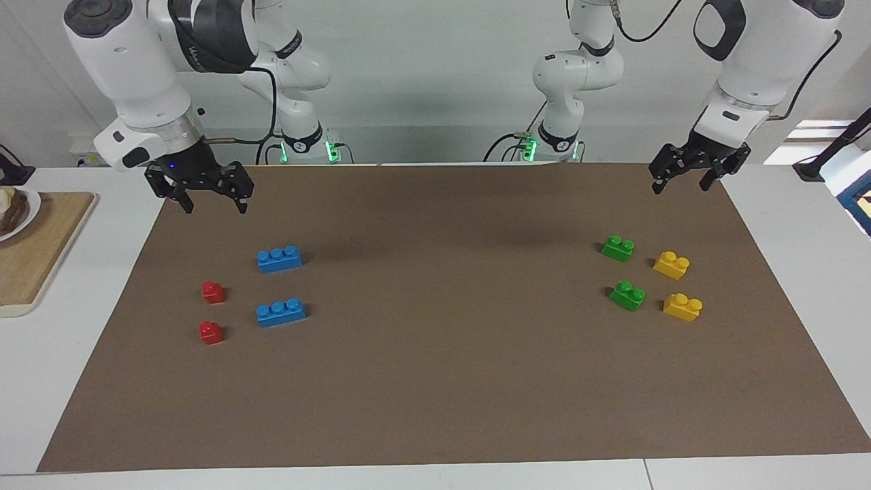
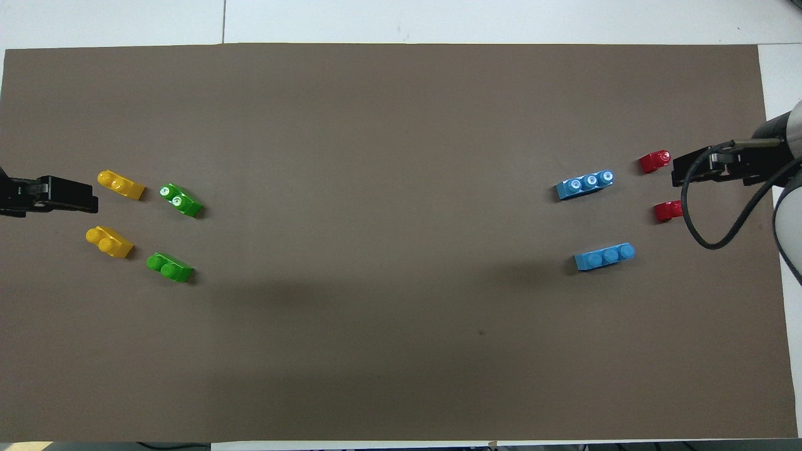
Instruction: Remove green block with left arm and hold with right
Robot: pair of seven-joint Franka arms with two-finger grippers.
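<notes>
Two green blocks lie on the brown mat toward the left arm's end, one (image 1: 618, 248) (image 2: 170, 267) nearer to the robots than the other (image 1: 627, 296) (image 2: 180, 200). My left gripper (image 1: 680, 185) (image 2: 91, 202) hangs open and empty above its end of the mat, clear of the green blocks and the yellow bricks. Over the mat at the right arm's end hangs my right gripper (image 1: 214, 205) (image 2: 675, 173), also open, with nothing between its fingers.
Two yellow two-stud bricks (image 1: 671, 265) (image 1: 682, 307) sit beside the green blocks, closer to the mat's edge. Two blue three-stud bricks (image 1: 280, 259) (image 1: 281, 312) and two small red bricks (image 1: 213, 292) (image 1: 211, 333) lie toward the right arm's end. A wooden board (image 1: 34, 252) with a plate rests off the mat.
</notes>
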